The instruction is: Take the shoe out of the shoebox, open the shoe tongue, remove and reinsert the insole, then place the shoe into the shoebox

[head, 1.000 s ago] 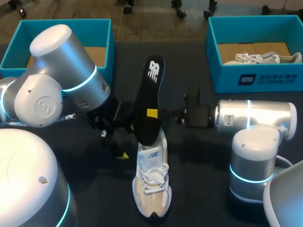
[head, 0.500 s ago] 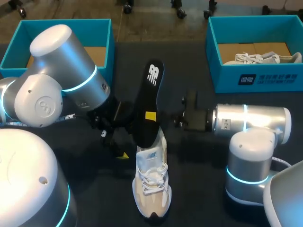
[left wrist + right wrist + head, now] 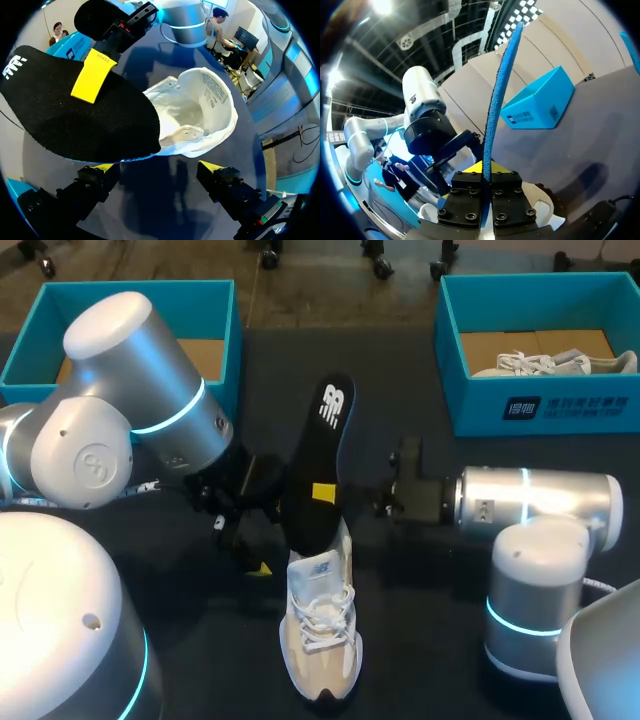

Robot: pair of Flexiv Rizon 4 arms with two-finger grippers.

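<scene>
Head view: beige shoe flat on the worktop, toe nearest; insole slanting up and far from its heel, nipped at mid-length by the right pincer. Left pincer just left of the heel, seemingly clear of it.

Left wrist view: left pincer spread wide, holding nothing, heel ahead.

Right wrist view: right pincer clamped on the insole, edge-on.

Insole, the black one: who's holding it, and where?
The right gripper pinches the insole by its side edge, about midway along. The left gripper holds nothing.
</scene>
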